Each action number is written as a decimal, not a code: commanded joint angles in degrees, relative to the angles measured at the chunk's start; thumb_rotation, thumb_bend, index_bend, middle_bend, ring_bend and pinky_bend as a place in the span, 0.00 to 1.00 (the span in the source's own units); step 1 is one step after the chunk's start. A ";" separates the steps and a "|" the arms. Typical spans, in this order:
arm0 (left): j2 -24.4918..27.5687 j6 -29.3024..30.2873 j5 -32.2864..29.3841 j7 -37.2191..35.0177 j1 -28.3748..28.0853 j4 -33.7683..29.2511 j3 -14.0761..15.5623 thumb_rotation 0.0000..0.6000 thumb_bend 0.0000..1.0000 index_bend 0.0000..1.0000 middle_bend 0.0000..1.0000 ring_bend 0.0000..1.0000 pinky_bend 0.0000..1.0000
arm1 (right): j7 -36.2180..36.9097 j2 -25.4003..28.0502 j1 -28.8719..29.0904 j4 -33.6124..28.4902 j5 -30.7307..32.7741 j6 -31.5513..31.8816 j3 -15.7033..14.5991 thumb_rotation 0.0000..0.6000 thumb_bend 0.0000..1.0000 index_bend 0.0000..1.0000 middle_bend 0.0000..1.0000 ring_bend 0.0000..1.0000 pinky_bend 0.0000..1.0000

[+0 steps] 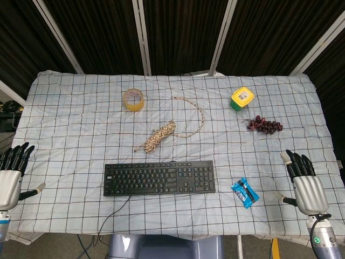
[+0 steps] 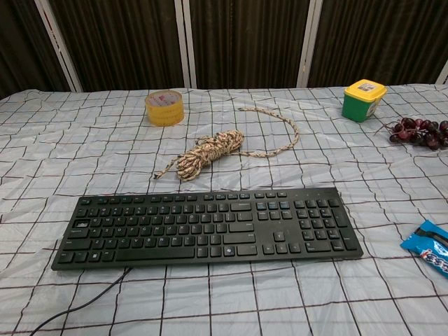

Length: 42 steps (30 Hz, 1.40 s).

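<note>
My left hand (image 1: 12,172) hangs over the table's near left edge, fingers straight and apart, holding nothing. My right hand (image 1: 304,178) mirrors it at the near right, also empty, with a blue snack packet (image 1: 245,192) closest to it on its left. A black keyboard (image 1: 159,178) lies between the hands at the front centre. Neither hand shows in the chest view, where the keyboard (image 2: 210,225) fills the foreground.
A coiled rope (image 1: 161,134) with a loose tail lies behind the keyboard. A yellow tape roll (image 1: 133,99) sits at the back left, a green tub with yellow lid (image 1: 242,99) at the back right, dark grapes (image 1: 264,125) near it. A checked cloth (image 1: 75,135) covers the table.
</note>
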 commanded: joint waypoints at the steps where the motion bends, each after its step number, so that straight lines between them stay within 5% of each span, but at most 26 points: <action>1: 0.00 -0.04 -0.01 0.04 -0.04 -0.02 -0.01 1.00 0.03 0.00 0.00 0.00 0.00 | 0.08 0.06 -0.03 0.00 0.04 -0.08 -0.06 1.00 0.07 0.00 0.00 0.00 0.05; 24: -0.04 0.05 -0.13 0.42 0.06 -0.15 0.04 1.00 0.03 0.00 0.00 0.00 0.00 | 0.41 1.12 0.15 -2.59 -3.22 -0.55 -1.94 1.00 0.07 0.00 0.00 0.00 0.05; 27: -0.01 0.17 -0.18 0.44 0.13 -0.32 0.00 1.00 0.03 0.00 0.00 0.00 0.00 | 0.41 1.08 0.46 -3.06 -4.85 -0.34 -2.32 1.00 0.07 0.00 0.02 0.01 0.14; 29: -0.01 0.28 -0.09 0.61 0.21 -0.36 0.09 1.00 0.03 0.00 0.00 0.00 0.00 | 0.15 1.18 0.81 -3.98 -5.21 -0.59 -2.25 1.00 0.07 0.00 0.12 0.10 0.27; 33: -0.03 0.27 -0.31 0.68 0.20 -0.49 -0.06 1.00 0.03 0.00 0.00 0.00 0.00 | -0.29 1.67 1.85 -6.25 -4.77 -3.16 -2.61 1.00 0.07 0.04 0.53 0.53 0.58; 42: -0.17 0.38 -0.56 0.55 0.17 -0.40 -0.35 1.00 0.03 0.00 0.00 0.00 0.00 | -6.37 0.94 5.25 -9.76 -5.09 -8.93 -2.68 1.00 0.14 0.12 0.78 0.77 0.71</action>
